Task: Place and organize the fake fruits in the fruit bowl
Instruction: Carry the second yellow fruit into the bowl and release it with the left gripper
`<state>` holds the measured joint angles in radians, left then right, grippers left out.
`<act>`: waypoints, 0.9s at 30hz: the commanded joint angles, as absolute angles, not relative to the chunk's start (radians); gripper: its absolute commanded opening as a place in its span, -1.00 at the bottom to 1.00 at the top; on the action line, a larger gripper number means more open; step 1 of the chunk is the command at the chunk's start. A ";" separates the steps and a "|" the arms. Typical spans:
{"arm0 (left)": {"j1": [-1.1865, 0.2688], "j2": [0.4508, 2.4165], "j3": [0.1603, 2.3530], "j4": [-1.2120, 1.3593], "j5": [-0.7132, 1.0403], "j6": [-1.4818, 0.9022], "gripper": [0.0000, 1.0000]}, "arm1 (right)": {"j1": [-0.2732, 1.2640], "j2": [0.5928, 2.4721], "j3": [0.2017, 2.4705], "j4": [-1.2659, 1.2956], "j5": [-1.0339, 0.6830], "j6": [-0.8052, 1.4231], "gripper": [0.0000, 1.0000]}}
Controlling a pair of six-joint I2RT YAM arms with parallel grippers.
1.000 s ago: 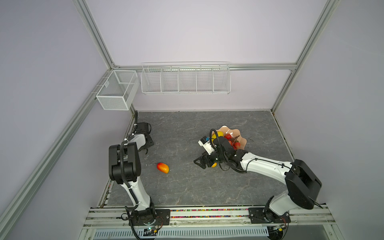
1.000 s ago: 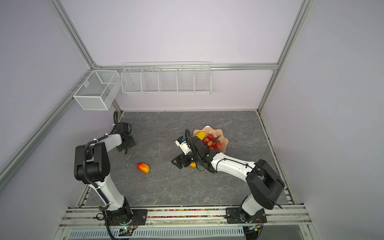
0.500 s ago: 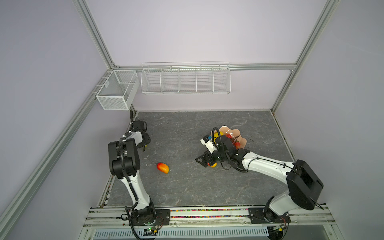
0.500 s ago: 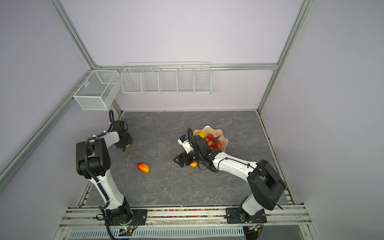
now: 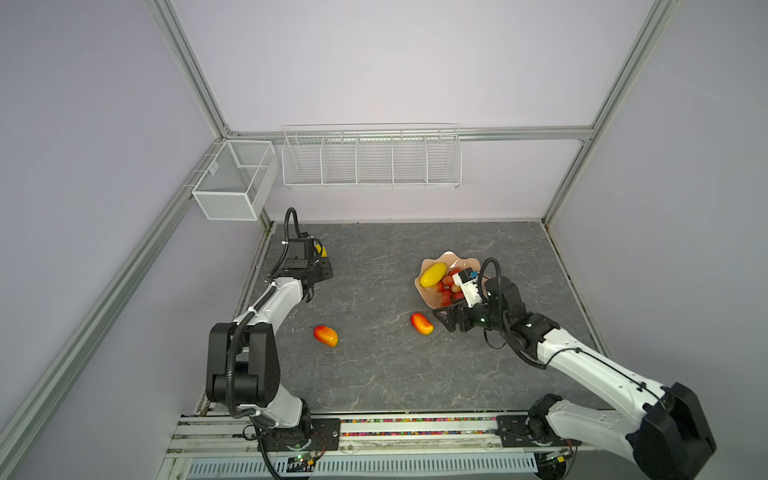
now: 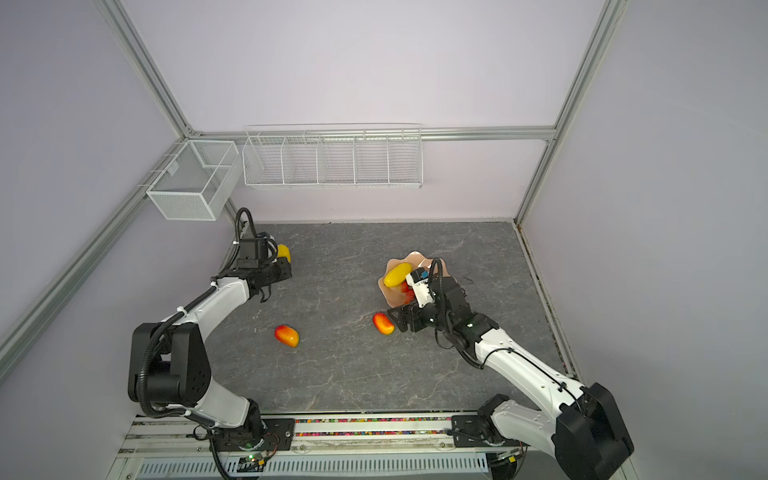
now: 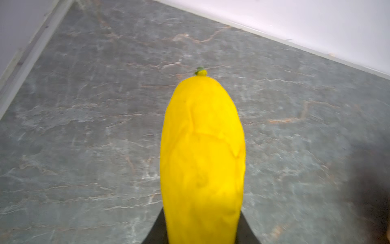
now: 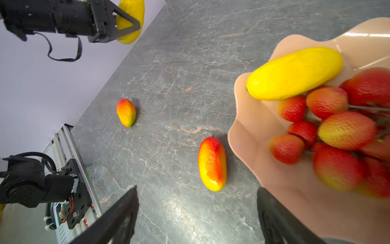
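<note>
Behind a metal rail (image 5: 415, 428) at the front edge, a grey, marble-veined surface (image 5: 374, 374) fills the floor of a booth with pale lilac walls (image 5: 395, 62) and aluminium framing. Two glossy red-to-orange mango-shaped fruits lie loose on it: the left mango (image 5: 325, 336) sits alone toward the left arm, and the right mango (image 5: 422, 323) lies just beside the bowl. The right hand (image 5: 440, 320) hovers by that fruit with its dark fingers spread wide and nothing between them. Just beyond it, the peach-pink fruit bowl (image 5: 424, 294), glossy with a wavy rim, already holds a smooth yellow oblong fruit (image 5: 433, 274) resting against a red lychee bunch (image 5: 448, 286) of bumpy-skinned fruits on dark stems. Farther back, near the far left corner, the left hand (image 5: 321, 257) is clamped on a second yellow fruit (image 7: 202, 158), creased and tipped with a small green stub. On the walls hang a long white wire basket (image 5: 371, 158) and a mesh box (image 5: 235, 180).
</note>
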<state>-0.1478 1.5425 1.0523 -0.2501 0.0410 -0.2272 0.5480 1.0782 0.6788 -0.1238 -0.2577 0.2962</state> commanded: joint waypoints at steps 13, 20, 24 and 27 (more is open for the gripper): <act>-0.762 1.750 1.346 -0.350 0.235 -0.092 -0.47 | 0.265 0.722 0.547 -0.459 -0.222 0.377 0.78; -0.817 1.909 1.476 -0.366 0.225 -0.089 -0.46 | 0.252 0.717 0.538 -0.459 -0.231 0.372 0.78; -0.834 1.971 1.519 -0.380 0.196 -0.086 -0.43 | 0.249 0.735 0.542 -0.452 -0.239 0.361 0.78; -0.838 1.998 1.537 -0.379 0.180 -0.089 -0.38 | 0.249 0.743 0.543 -0.449 -0.238 0.350 0.78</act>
<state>-0.8310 1.9816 1.4956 -0.3580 0.2035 -0.1066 0.2546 0.7357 0.5552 -0.4454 -0.2237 0.3656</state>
